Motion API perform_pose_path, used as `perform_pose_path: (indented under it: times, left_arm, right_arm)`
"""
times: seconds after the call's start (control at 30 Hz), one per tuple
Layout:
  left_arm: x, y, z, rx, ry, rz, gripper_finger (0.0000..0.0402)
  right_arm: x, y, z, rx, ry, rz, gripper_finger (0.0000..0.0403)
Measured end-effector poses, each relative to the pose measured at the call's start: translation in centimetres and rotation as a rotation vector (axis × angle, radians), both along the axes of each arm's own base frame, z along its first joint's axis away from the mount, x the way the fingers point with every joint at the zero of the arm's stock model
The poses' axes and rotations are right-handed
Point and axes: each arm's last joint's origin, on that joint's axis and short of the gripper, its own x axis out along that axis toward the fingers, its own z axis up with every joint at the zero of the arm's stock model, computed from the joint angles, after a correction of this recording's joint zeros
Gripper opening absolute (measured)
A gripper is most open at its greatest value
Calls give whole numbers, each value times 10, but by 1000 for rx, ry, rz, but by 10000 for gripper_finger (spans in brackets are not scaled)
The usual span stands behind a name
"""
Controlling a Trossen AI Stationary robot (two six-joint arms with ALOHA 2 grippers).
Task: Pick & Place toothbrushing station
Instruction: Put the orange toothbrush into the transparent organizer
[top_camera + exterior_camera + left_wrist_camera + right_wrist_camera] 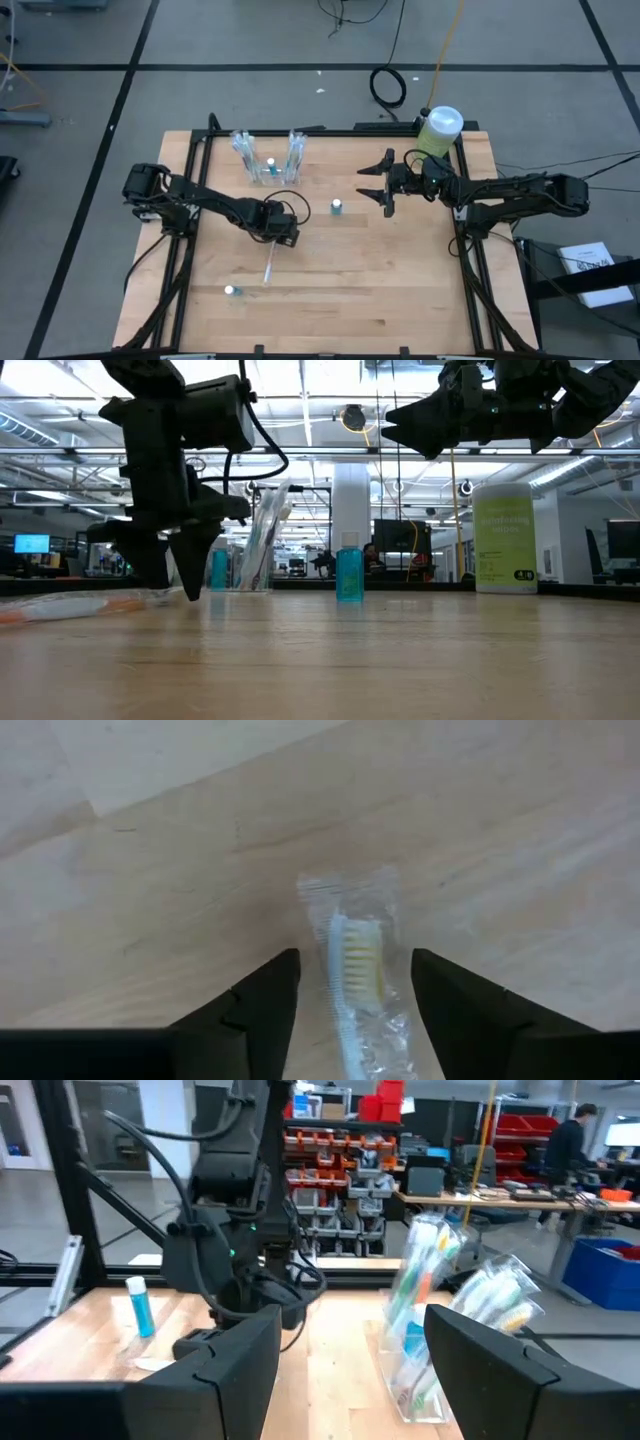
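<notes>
The toothbrushing station (269, 160) stands at the table's far edge, well beyond the left gripper (277, 235), whose parted, empty jaws straddle a wrapped toothbrush (358, 982) lying lengthwise between them. The right gripper (383, 185) waits open, farther off.

toothbrush (358, 982) – blue-white | bottle (437, 130) – green, white cap

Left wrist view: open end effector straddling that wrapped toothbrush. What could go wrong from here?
1. The toothbrush lies flat in a loose clear wrapper; the left end effector might pinch only film and let it slip.
2. Carrying it to the station, already holding brushes, could knock it.
3. The small bottle stands near that path.
</notes>
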Motion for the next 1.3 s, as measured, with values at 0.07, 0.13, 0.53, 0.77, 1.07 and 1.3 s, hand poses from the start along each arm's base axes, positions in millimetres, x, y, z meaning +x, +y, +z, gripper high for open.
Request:
perform_pose_path:
  times: [0.07,0.13,0.53,0.77,1.07,1.3]
  left_arm:
    - [0,1,-2,0,8,7,192]
    - [1,1,-4,-1,10,11,169]
    - [0,6,3,86,-20,-62,17]
    - [-5,11,66,401,-301,-174,8]
    - [-34,17,164,1202,-367,-254,9]
    - [-18,42,195,1406,-557,-527,6]
  right_arm:
    - [0,-1,0,-4,3,-18,242]
    - [0,-1,0,-6,5,-20,242]
    - [0,-1,0,-6,5,-18,242]
    - [0,-1,-1,-6,6,-17,242]
    - [0,-1,0,-13,5,-17,242]
    - [0,-1,0,-25,6,-18,242]
